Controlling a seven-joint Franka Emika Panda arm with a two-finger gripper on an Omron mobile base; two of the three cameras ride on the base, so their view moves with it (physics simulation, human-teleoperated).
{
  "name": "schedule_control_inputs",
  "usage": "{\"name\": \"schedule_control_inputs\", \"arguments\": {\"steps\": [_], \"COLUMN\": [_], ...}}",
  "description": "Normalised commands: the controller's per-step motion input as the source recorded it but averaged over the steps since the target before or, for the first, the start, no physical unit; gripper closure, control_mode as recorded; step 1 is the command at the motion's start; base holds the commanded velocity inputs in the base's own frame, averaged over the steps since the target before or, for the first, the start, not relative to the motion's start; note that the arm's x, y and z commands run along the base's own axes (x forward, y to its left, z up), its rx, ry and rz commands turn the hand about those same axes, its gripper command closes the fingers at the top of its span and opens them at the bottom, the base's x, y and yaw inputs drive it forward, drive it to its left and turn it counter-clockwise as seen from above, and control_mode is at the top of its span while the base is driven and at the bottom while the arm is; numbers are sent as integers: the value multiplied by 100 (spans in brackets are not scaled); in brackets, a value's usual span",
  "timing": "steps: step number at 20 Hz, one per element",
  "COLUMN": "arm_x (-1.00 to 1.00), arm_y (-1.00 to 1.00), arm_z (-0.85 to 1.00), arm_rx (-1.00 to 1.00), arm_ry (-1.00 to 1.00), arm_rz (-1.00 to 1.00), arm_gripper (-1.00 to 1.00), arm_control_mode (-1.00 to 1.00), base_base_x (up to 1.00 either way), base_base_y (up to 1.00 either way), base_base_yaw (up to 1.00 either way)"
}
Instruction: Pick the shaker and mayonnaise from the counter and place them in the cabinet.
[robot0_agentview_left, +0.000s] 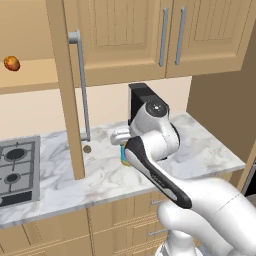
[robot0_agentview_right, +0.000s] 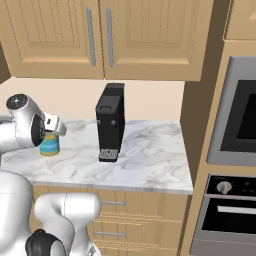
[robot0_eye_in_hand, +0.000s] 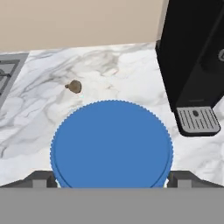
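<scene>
The mayonnaise (robot0_eye_in_hand: 111, 142) is a squat jar whose blue lid shows large in the hand view. It stands on the marble counter (robot0_agentview_left: 200, 150), and its yellow and teal label shows under my hand in the base views (robot0_agentview_right: 49, 145) (robot0_agentview_left: 123, 156). My gripper (robot0_eye_in_hand: 111, 180) is closed on the jar and holds it, one fingertip on each side of the lid. The shaker (robot0_eye_in_hand: 74, 86), small and brown, stands behind the jar toward the wall (robot0_agentview_left: 87, 149). The cabinet's tall door (robot0_agentview_left: 66, 90) with its long grey bar handle (robot0_agentview_left: 81, 85) hangs open at the left.
A black coffee machine (robot0_agentview_right: 111, 122) stands on the counter right of the jar. A small orange-red fruit (robot0_agentview_left: 11, 63) lies on the cabinet shelf. A stove top (robot0_agentview_left: 17, 167) lies at the left. Panelled doors (robot0_agentview_left: 170, 35) hang above, and an oven column (robot0_agentview_right: 235, 150) stands at the right.
</scene>
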Motion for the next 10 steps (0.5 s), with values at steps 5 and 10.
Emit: {"name": "schedule_control_inputs", "arguments": {"steps": [5, 10], "arm_x": [-79, -66], "arm_y": [-2, -1], "arm_z": [55, 62], "arm_rx": [-4, 0], "arm_ry": [10, -7], "arm_rz": [0, 1], "arm_gripper": [100, 100], "arm_control_mode": [-100, -100], "base_base_x": [0, 0], "base_base_y": [0, 0], "base_base_yaw": [0, 0]}}
